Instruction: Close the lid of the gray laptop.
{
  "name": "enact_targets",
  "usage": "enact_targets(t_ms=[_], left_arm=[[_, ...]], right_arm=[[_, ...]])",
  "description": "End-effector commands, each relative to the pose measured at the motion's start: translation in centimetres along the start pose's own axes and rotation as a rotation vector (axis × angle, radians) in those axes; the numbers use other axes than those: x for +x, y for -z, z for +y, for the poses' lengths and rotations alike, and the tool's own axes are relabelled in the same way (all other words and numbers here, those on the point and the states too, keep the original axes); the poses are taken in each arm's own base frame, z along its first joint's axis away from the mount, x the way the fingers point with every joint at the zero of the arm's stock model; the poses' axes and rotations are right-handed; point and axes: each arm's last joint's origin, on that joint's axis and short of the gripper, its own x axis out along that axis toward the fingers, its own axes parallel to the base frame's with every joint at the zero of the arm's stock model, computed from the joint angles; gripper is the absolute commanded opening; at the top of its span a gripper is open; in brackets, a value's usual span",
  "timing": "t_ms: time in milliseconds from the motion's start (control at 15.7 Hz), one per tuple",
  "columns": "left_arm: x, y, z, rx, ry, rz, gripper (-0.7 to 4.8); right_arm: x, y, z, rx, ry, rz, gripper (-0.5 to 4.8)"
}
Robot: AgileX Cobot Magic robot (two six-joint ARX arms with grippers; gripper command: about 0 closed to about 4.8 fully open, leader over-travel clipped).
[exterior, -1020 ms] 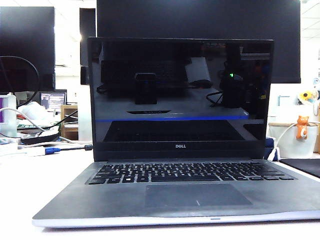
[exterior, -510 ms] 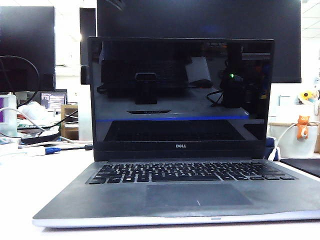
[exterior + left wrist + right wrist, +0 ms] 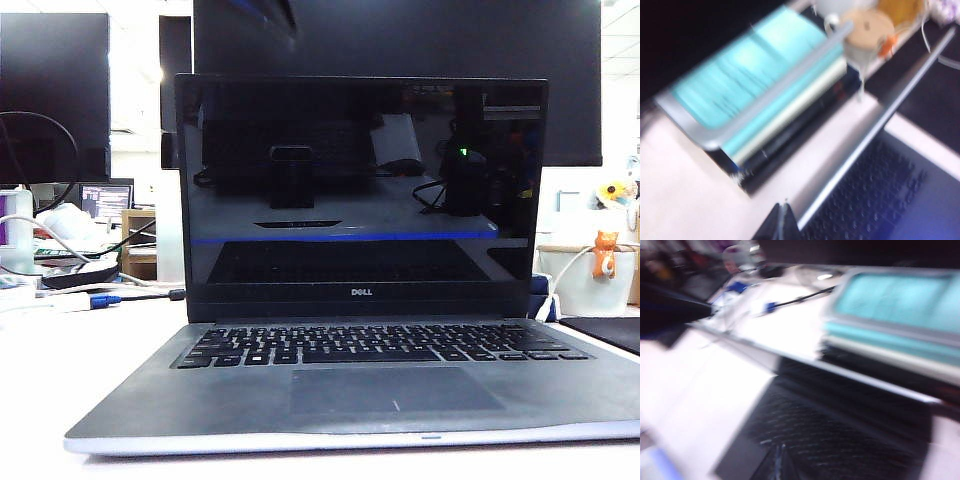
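Observation:
The gray laptop stands open facing the exterior camera, with its lid upright and the screen black. In the left wrist view my left gripper is shut and empty, hovering just behind the lid's thin silver top edge, with the keyboard on the far side. My right gripper is also shut and empty, above the black keyboard; the lid's edge runs beyond it. Both wrist views are blurred by motion. In the exterior view a dark blurred shape shows above the lid.
A stack of teal and dark books lies behind the laptop. A large black monitor stands at the back. Cables and clutter sit at the left, a white bucket with an orange figure at the right, and a black mat beside the laptop.
A dark blurred shape has come in at the top of the exterior view and moved down and right above the lid. The laptop and lid have not moved.

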Motion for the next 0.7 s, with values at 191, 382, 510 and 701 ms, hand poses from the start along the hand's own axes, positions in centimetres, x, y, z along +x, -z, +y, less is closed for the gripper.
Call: enact_targets(t_ms=[191,382,510,701], left_arm=[[2.1,0.9,0.1,0.021,0.014,0.102,-0.06],[2.5,1.9,0.0,0.013,0.044,0.191,-0.06],[2.5,2.2,-0.5,0.003,0.122,0.222,-0.06],[2.4,2.7,-1.6,0.006,0.189,0.282,-0.06]], right_arm=[[0.0,-0.2,0.5,-0.017,-0.187,-0.004,-0.02],[0.0,-0.3,0.5,-0.019,-0.197,-0.006,-0.02],[0.0,-0.3,0.5,-0.02,-0.196,-0.007,-0.02],[0.0,-0.3,0.5,-0.023,-0.195,-0.008,-0.02]])
